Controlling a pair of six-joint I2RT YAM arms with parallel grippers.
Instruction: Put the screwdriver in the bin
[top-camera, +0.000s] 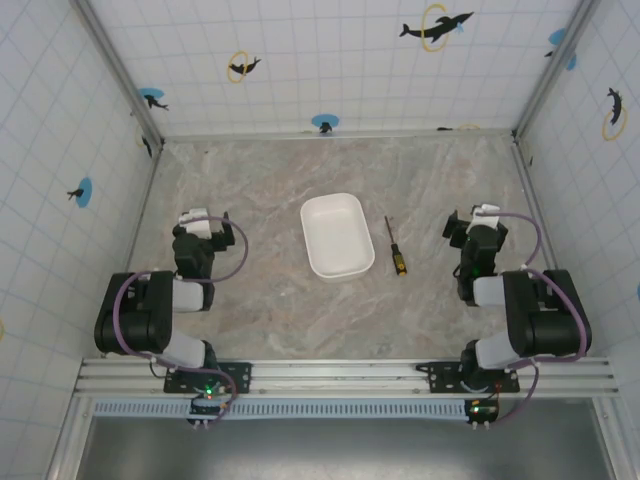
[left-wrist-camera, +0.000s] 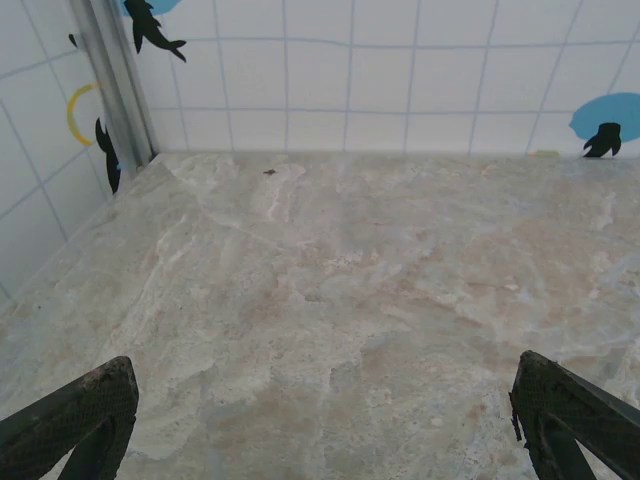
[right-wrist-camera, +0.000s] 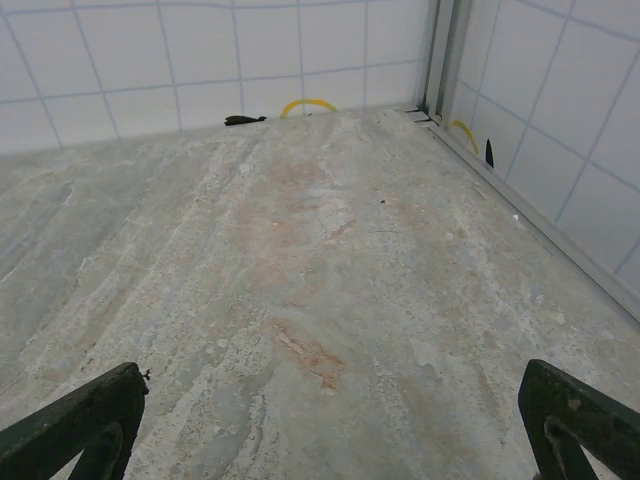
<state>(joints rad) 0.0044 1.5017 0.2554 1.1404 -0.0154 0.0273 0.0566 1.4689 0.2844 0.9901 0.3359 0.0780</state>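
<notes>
Table (top-camera: 250, 325) lies bare around bin (top-camera: 337, 236); screwdriver (top-camera: 394, 245) just beside it.

Screwdriver (top-camera: 396, 246) tip too small to read; left gripper (left-wrist-camera: 322, 365) fingers (left-wrist-camera: 85, 415) cropped at bottom edge.

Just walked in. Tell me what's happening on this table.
Nothing is being handled yet. The screwdriver lies on the table just right of the empty white bin, not touching it, handle toward the arms. The left gripper and right gripper are open and empty, one at each side; the right one is nearer the screwdriver.
</notes>
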